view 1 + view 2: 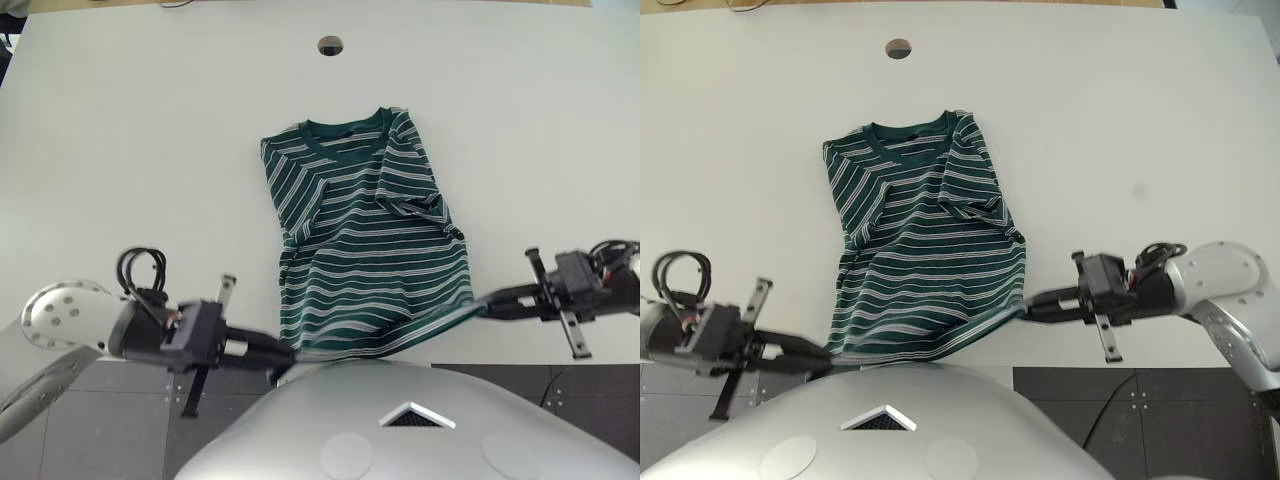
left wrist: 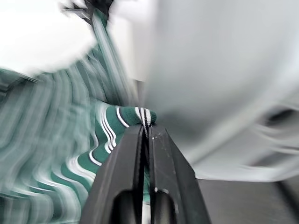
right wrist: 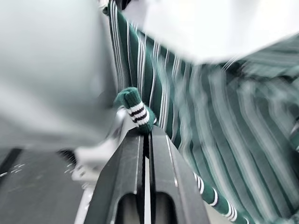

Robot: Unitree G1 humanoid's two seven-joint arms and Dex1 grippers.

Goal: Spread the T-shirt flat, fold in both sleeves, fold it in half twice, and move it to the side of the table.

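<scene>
A green T-shirt (image 1: 365, 240) with white stripes lies on the white table (image 1: 140, 150), collar toward the far side, both sleeves folded in over the body. My left gripper (image 1: 285, 355) is shut on the hem's near left corner (image 2: 140, 115) at the table's front edge. At the near right corner (image 3: 135, 109) of the hem, my right gripper (image 1: 1032, 305) is shut on the fabric. The hem stretches between the two grippers along the table's near edge.
A round cable hole (image 1: 330, 45) sits in the table beyond the collar. Bare white tabletop lies to the left and right of the shirt. Dark floor tiles (image 1: 1110, 395) show below the table's front edge.
</scene>
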